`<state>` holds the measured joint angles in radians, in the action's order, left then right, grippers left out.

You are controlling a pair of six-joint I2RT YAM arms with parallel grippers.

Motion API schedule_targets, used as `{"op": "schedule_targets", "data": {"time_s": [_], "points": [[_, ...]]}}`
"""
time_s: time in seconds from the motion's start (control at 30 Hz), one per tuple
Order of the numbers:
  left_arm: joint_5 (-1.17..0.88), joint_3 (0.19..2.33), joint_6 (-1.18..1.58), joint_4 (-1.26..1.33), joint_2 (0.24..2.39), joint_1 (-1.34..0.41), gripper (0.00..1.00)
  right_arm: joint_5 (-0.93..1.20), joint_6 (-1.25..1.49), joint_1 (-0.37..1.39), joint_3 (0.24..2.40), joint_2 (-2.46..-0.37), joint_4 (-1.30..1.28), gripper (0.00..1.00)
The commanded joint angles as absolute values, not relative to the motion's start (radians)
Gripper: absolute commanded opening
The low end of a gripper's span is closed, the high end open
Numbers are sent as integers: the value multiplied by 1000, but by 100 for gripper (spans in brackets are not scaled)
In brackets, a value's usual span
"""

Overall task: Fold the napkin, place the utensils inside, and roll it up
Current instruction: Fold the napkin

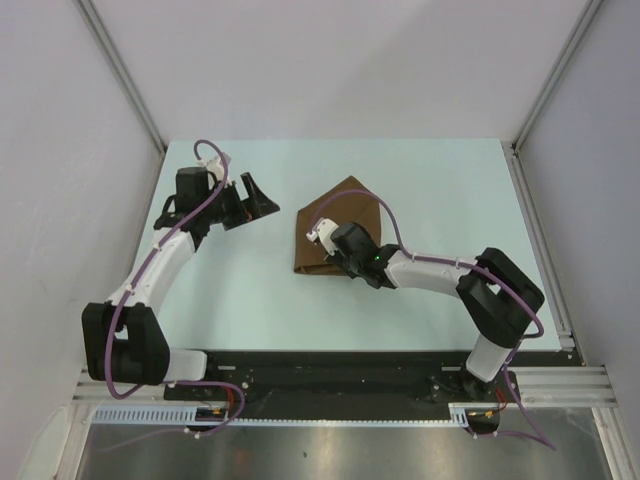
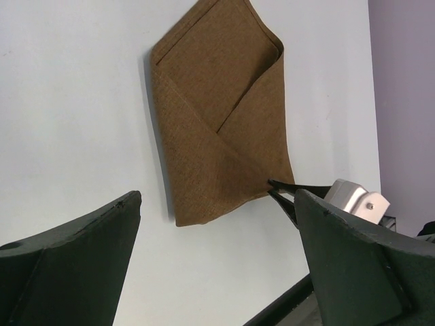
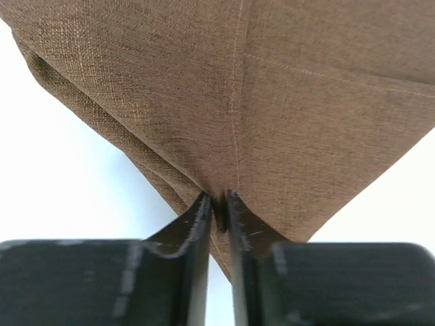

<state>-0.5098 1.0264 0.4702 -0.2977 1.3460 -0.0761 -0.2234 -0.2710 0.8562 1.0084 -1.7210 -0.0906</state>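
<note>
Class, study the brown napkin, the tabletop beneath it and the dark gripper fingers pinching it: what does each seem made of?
The napkin: woven cloth, matte, perhaps linen; coarse criss-cross threads and a stitched seam show. The tabletop: smooth pale sheet, maybe laminate or painted board; even colour, no grain. The fingers of the right gripper: hard dark plastic, probably; scuffed, slightly shiny edges.

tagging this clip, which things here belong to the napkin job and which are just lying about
Job: napkin, folded; right gripper, pinching a corner of it; left gripper, open, off the cloth.
Just there: table. No fork in view.
</note>
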Motion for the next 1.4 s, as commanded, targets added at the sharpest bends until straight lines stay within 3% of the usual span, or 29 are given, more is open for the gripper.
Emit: {"op": "schedule_targets", "data": {"time_s": [0.0, 0.2, 0.33, 0.6, 0.87, 1.37], "points": [[-541, 1017, 472, -261, 1332, -69, 100, -238, -272, 859, 1017, -1683, -77, 24], [-543, 1015, 472, -259, 1333, -69, 100, -206, -259, 858, 1022, -1689, -68, 32], [-545, 1014, 474, -258, 1335, -69, 100, -207, -262, 854, 1026, -1692, -66, 15], [-548, 1012, 477, -255, 1336, -69, 100, -239, -264, 856, 1019, -1649, -71, 0], [-557, 1009, 483, -249, 1336, -69, 100, -440, -252, 851, 986, -1608, -95, 0], [-558, 993, 499, -235, 1351, -90, 99, -502, -155, 874, 902, -1588, -187, 0]]}}
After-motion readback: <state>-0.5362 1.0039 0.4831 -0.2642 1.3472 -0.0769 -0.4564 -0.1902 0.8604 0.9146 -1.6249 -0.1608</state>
